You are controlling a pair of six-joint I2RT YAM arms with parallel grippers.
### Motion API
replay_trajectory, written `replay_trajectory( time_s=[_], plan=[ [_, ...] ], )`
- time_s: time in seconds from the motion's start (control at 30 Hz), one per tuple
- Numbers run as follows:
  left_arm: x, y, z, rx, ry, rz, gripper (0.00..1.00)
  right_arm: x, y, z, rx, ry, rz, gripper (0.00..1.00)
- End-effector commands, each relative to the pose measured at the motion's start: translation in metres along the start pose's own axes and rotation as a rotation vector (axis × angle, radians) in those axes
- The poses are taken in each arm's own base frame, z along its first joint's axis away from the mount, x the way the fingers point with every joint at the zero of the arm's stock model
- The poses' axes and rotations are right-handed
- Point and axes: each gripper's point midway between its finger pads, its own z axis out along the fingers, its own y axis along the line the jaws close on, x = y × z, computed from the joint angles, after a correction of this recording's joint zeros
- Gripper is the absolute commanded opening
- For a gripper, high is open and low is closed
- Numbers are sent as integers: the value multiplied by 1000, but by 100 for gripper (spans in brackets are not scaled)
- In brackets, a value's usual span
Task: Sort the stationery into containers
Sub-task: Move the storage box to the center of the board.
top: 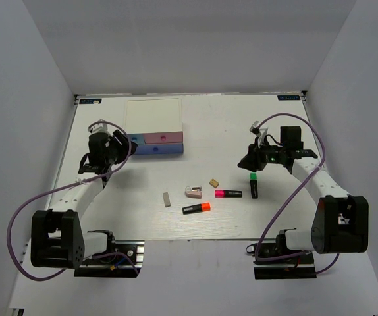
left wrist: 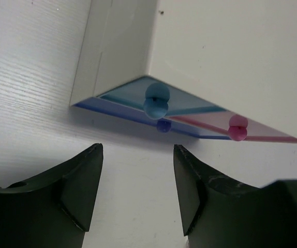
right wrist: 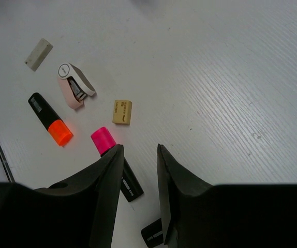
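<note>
While your left gripper [left wrist: 137,155] and right gripper [right wrist: 139,155] both gape empty, centre the left on the light-blue knob [left wrist: 156,101], then pull straight.

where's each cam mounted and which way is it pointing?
Top external: above and behind the bases, looking down on the table; both arms, left gripper and right gripper show.
Left wrist: left arm, facing the drawer box front; own fingers, apart, show.
Right wrist: right arm, looking down at the orange highlighter and pink highlighter; own fingers show.
Shared: top and right wrist both see those highlighters.
</note>
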Motion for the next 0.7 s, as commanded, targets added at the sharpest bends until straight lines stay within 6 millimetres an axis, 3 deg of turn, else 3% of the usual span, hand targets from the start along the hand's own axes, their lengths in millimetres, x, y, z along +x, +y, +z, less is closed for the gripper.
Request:
replay_trajectory(
  time_s=[0.0,0.13,0.3,0.47,0.67],
  plan=[
    [-17,-12,-3,74,-46,-21,67,-9,6,-2,-15,-40,-74,38],
    [-20,-12,-3,118,-73,-33,62,-7,4,-1,-15,-38,-72,38],
    [-12,-5,2,147,-53,-70,49,-10,3,1,-13,-39,-77,39],
    [4,-5,4,220,-17,-98,48,-10,0,1,-11,-38,-74,39],
    [-3,-8,6,297,-62,-135,53,-10,-2,2,-8,-28,-72,39]
  ],
)
